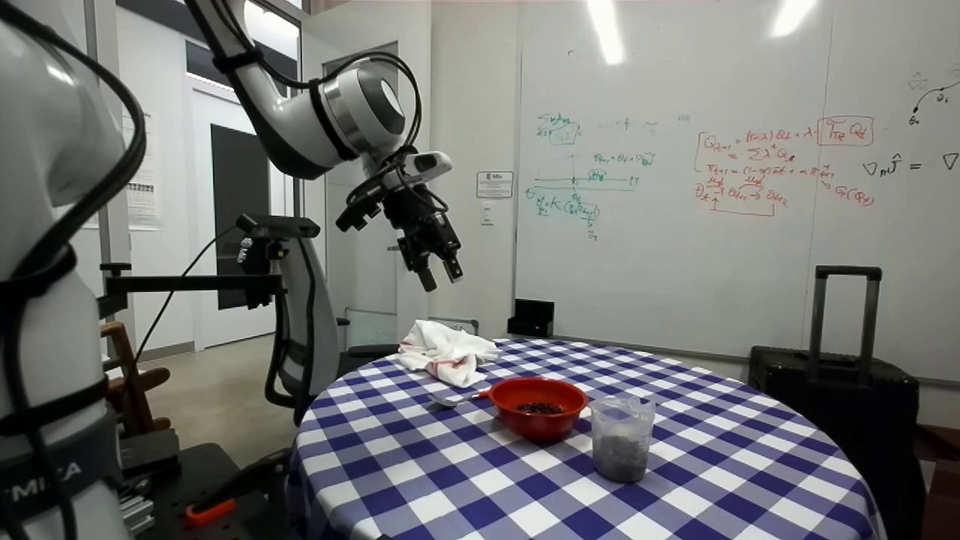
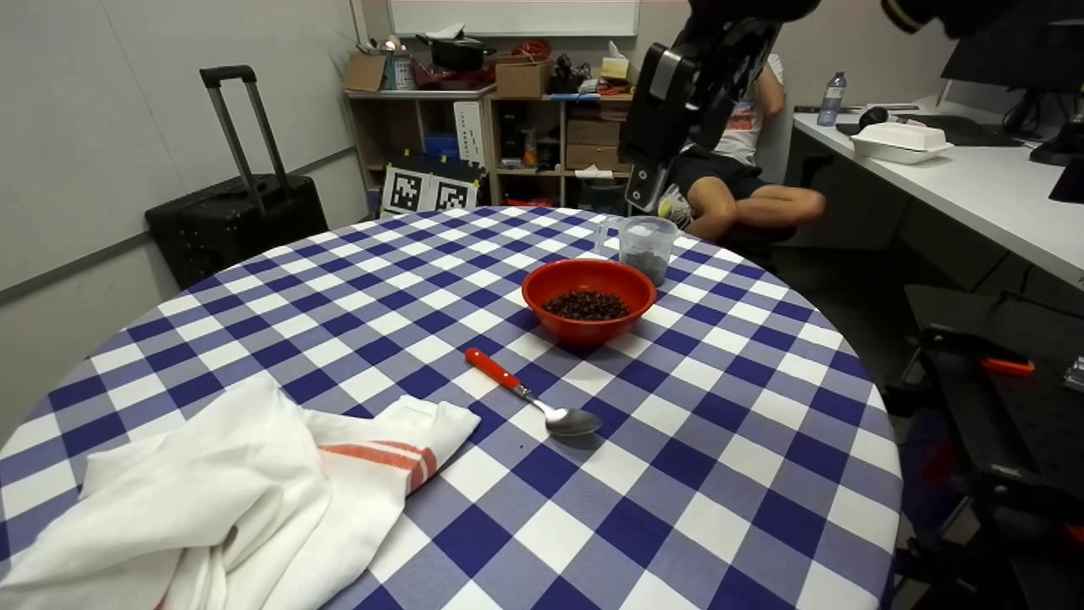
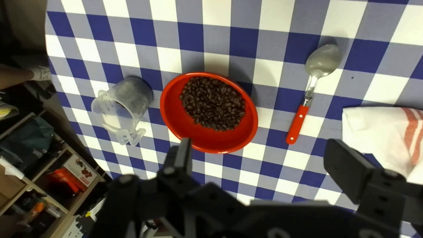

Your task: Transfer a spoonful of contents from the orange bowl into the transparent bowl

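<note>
Closest to me, on the round counter (image 2: 711, 517) with its blue-and-white check, a white towel (image 2: 262, 474) lies crumpled, orange-red stripes crossing one folded end. Just past it is the spoon (image 2: 512, 384), flat on the check and apart from the towel; its red handle points away from me, its metal end toward me. Well above hangs the tool (image 1: 442, 280), slanting downward, its jaws released and wide apart, as the wrist view shows. Next along the counter comes the orange bowl (image 2: 584, 334), upright, wide and low, with dark beans (image 2: 586, 305) lying in the bottom. Just beside it, on the side away from the spoon, stands the transparent bowl (image 2: 650, 246), a small see-through cup with a handle, upright. Its lower part looks grey; I cannot tell what is in it. Beyond the counter a black suitcase (image 2: 246, 224) stands with its pull handle raised. Farther back, partly hidden by the tool, a person (image 2: 728, 178) in dark shorts is seated. At the far end are shelves (image 2: 491, 144), with a dark pot (image 2: 457, 54) and a cardboard box (image 2: 521, 80) on top.
</note>
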You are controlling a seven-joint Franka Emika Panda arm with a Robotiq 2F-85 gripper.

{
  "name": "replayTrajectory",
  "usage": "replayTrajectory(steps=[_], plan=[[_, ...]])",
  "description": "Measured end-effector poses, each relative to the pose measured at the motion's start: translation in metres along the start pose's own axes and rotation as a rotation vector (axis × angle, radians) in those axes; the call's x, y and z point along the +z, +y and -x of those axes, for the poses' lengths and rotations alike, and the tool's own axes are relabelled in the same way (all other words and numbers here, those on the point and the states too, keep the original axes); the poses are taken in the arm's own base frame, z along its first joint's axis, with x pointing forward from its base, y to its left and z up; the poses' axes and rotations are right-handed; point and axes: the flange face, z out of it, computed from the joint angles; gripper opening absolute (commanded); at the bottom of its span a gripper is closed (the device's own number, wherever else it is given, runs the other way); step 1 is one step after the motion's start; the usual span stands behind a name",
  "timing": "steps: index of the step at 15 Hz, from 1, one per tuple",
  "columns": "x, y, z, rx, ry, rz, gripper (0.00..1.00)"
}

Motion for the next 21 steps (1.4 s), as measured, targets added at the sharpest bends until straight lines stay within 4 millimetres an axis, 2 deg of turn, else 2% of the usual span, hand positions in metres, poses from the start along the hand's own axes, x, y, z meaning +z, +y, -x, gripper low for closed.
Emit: replayTrajectory(steps=[3,5,12,15,21], plan=[[-0.001,-0.015,-0.018,0.003,-0.097,0.032,1.00],[0.007,-0.021,-0.036,0.023,-0.180,0.039,1.00],[0.055,-0.053,-0.114,0.170,-0.440,-0.017,1.00],[0.074,-0.065,-0.140,0.178,-0.506,-0.048,1.00],[0.132,-0.058,-0.177,0.143,-0.544,-0.079,1.00]])
